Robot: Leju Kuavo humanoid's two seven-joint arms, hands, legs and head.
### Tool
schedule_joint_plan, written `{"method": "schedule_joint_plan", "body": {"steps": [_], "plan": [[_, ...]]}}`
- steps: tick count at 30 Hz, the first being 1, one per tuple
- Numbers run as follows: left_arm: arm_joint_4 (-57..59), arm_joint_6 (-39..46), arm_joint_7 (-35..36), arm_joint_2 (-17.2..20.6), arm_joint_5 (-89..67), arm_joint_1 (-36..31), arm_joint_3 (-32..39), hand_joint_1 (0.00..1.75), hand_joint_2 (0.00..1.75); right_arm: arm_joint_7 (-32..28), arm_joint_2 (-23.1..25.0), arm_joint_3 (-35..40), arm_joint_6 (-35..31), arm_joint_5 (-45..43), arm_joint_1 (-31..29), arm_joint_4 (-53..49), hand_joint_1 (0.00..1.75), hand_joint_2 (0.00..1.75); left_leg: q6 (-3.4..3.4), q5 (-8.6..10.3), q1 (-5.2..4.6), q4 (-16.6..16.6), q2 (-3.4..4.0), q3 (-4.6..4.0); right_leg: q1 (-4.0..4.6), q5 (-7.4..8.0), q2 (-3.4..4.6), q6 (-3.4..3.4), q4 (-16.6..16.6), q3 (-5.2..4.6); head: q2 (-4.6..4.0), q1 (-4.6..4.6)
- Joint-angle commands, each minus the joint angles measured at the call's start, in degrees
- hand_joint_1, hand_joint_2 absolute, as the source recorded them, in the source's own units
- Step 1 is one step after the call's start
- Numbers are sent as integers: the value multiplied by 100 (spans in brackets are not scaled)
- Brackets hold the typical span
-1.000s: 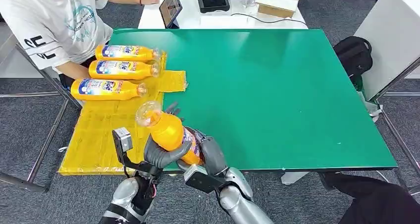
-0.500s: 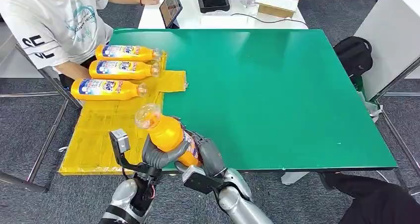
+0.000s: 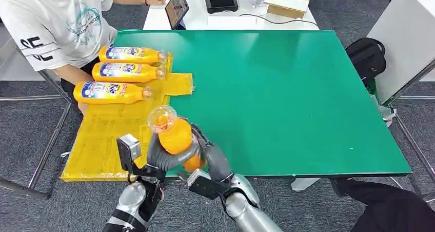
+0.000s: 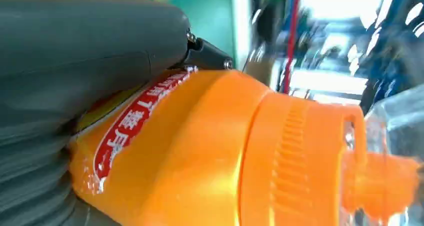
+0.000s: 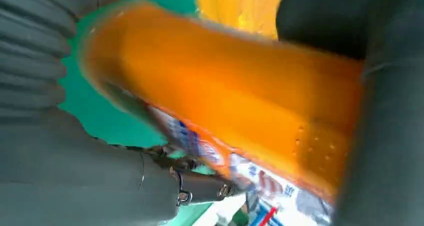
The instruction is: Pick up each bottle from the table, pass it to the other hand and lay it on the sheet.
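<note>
The left hand grips and the right hand releases the bottle, cap up, over the table edge by the sheet.

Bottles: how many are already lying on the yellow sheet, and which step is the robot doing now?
Done: three bottles lie side by side on the yellow sheet. In hand: a fourth bottle is gripped by the left hand as the right hand lets go, so the pass is nearly done. Left: laying it on the sheet. The green table shows no further bottles.
</note>
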Motion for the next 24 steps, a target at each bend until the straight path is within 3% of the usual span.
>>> {"method": "schedule_joint_plan", "body": {"steps": [1, 3, 6, 7, 8, 10, 13, 14, 15, 17, 19, 24], "plan": [[86, 1369, -474, 180, -712, -825, 984, 175, 175, 77, -88, -275, 120, -600, 34, -1082, 0, 0, 4, -3, 2, 3, -2, 8, 5, -5, -9, -14, 4, 10, 0, 0], [175, 1823, -657, 207, -1046, -931, 1132, 175, 175, 55, -79, -284, 126, -686, 14, -1065, 0, 0, 6, -9, 4, 2, 6, 24, 8, -9, -2, -19, 3, 23, 0, 0], [321, 1765, -591, 232, -948, -1037, 1264, 175, 175, 15, -66, -275, 88, -735, 8, -1016, 0, 0, 4, 1, 1, -3, -2, 11, 3, -2, -7, -9, 0, 11, 0, 0], [391, 2322, -735, 264, -1399, -1089, 1293, 175, 175, -39, -74, -252, 60, -779, 6, -1007, 0, 0, 6, -2, 0, -3, -4, 22, 3, -8, -11, -13, 0, 23, 0, -2], [460, 2369, -735, 304, -1447, -1129, 1319, 175, 175, -58, -82, -238, 48, -802, 14, -1022, 0, 0, 5, -2, 2, -3, -1, 21, 5, -5, -8, -12, -2, 22, 0, -2], [860, 3498, -710, 498, -2671, -1279, 1231, 175, 175, -244, -71, -264, -190, -860, 67, -1161, 0, 0, 6, -5, 2, -5, 5, 28, 5, -6, -3, -14, -4, 29, 0, -2], [1360, 3966, -735, 619, -3207, -1440, 1253, 175, 175, -287, -96, -262, -384, -918, 161, -1462, 0, 0, 5, -1, -1, -9, -4, 28, 2, -7, -11, -15, -3, 29, 0, 0], [1533, 4003, -658, 457, -4245, -1480, 1789, 175, 175, -393, -98, -285, -567, -949, 211, -1623, 0, 0, 3, 1, 0, -7, -4, 22, 2, -5, -10, -13, -3, 23, 0, -2], [1533, 4003, -658, 457, -4245, -1480, 1789, 175, 175, -393, -98, -285, -567, -949, 211, -1623, 0, 0, 4, -4, 1, -10, 3, 38, 5, -8, -5, -19, -5, 37, 0, -4], [1571, 4003, -585, 198, -6420, -1489, 2763, 175, 175, -614, -78, -383, -946, -1091, 335, -1965, 0, 0, 4, -1, 1, -6, 3, 23, 3, -4, -4, -13, -3, 22, 0, -2], [1740, 4003, -567, 232, -7609, -1564, 3196, 175, 175, -727, -99, -417, -1126, -1241, 426, -2314, 0, 0, 6, -7, 2, -3, 13, 31, 6, -6, 5, -16, -2, 28, 0, -4], [2939, 4003, 327, 796, -8513, -1939, 2723, 175, 175, -875, -119, -362, -1445, -1370, 436, -2695, 0, 0, 4, -2, 1, -5, 15, 26, 3, -4, 2, -13, -2, 20, 0, 0]]}}
